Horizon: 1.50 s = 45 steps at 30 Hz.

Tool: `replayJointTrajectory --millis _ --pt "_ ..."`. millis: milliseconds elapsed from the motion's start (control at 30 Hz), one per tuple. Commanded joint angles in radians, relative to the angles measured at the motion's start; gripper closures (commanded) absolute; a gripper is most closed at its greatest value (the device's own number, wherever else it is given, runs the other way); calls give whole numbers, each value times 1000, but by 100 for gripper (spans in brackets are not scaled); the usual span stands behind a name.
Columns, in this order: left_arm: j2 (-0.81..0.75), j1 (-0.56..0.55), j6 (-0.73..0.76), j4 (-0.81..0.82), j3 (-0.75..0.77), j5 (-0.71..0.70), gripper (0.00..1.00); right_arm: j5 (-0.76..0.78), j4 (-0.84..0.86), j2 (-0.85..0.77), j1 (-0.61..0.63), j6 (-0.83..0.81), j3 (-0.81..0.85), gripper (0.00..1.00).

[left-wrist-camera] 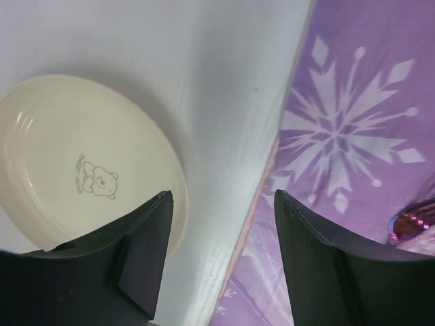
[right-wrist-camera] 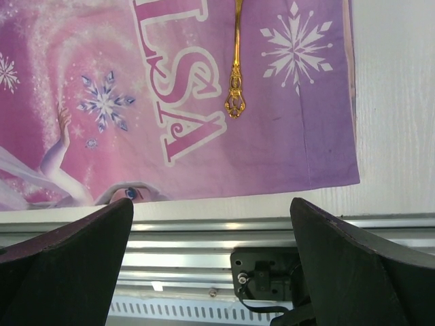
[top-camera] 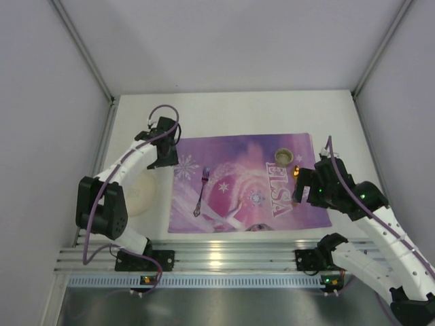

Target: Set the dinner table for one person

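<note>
Fork (top-camera: 202,191), cup (top-camera: 283,157) and gold utensil (right-wrist-camera: 235,81) sit on the placemat (top-camera: 238,153); the plate (left-wrist-camera: 68,156) lies off it, not yet placed. Left gripper (left-wrist-camera: 223,200) and right gripper (right-wrist-camera: 211,204) are open and empty.

The left arm (top-camera: 132,159) rises from the counter's (top-camera: 238,112) near edge, elbow out by the left edge, forearm reaching toward the far left corner. The left hand (left-wrist-camera: 221,204) points down, fingers apart (a clear gap, gripping nothing). The right arm (top-camera: 384,221) folds in from the right edge, and the right hand (right-wrist-camera: 211,210) hangs spread wide and empty.
</note>
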Motion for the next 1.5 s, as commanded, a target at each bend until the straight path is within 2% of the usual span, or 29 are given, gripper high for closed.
replayJointTrajectory --millis 0,433,533,633,667,800,867,900,1100,1267,1467 --pt "-28 4 -2 -67 -59 -91 34 -3 43 -8 -14 -18 -1 0" --pt "4 22 -56 -15 -204 -110 38 -16 44 -11 -16 -33 -4 0" --pt "40 31 -60 17 -227 -105 45 -18 43 -10 -16 -36 -4 0" --pt "73 51 -63 41 -228 -98 58 -18 43 -8 -16 -41 -4 0" --pt "93 54 -65 41 -224 -98 68 -19 43 -8 -16 -42 -2 0" --pt "114 80 -54 54 -217 -90 86 -24 43 -7 -16 -44 -7 0" --pt "116 99 -43 65 -222 -90 92 -26 41 -2 -16 -47 -4 0" --pt "117 114 -39 70 -225 -82 100 -24 40 -2 -16 -45 -4 0" --pt "108 128 -23 32 -172 -107 100 -20 38 -11 -16 -41 -8 0" --pt "79 120 -20 -79 14 -150 100 -18 40 -8 -14 -41 -5 0" --pt "73 16 -22 -208 232 -206 100 -23 47 9 -14 -41 -2 0"
